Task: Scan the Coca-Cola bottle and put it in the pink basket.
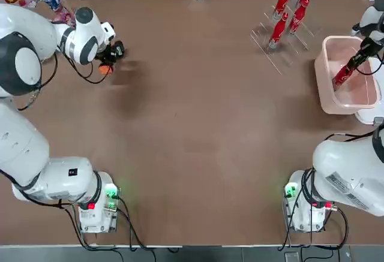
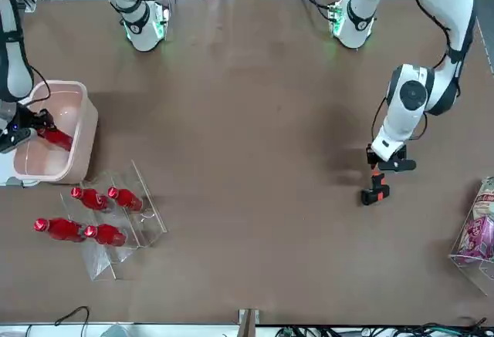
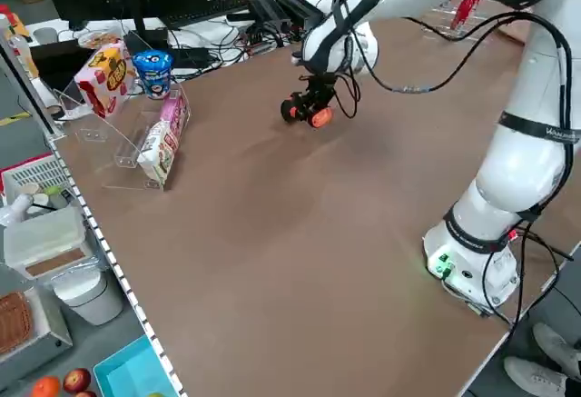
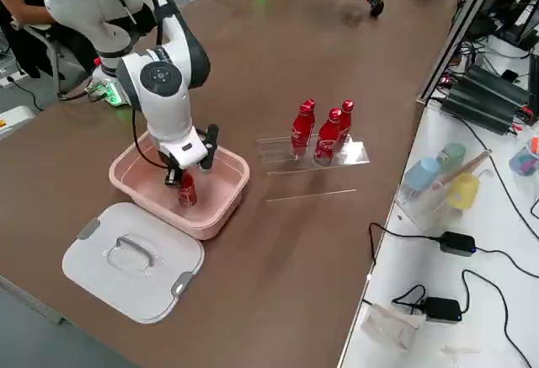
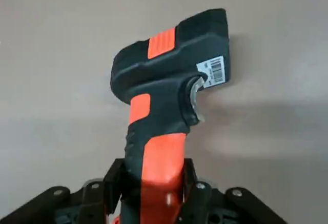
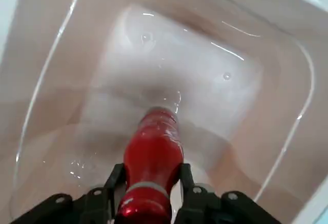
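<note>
Little can be read. The scanner (image 5: 174,80) carries a small white barcode sticker (image 5: 214,72) on the side of its head; the digits under the bars are too small to make out. The bottles in the rack (image 1: 281,27) bear white script along their red bodies, clearest on one bottle (image 4: 301,126) in the right side view, but the letters cannot be read there. A snack box (image 3: 104,74) beside the table's far corner shows bold red and yellow print that stays illegible, and a blue cup (image 3: 153,73) next to it has a printed label, also unreadable. A white sticker (image 1: 72,172) sits on the right arm's link near its base, its text too small to read.
</note>
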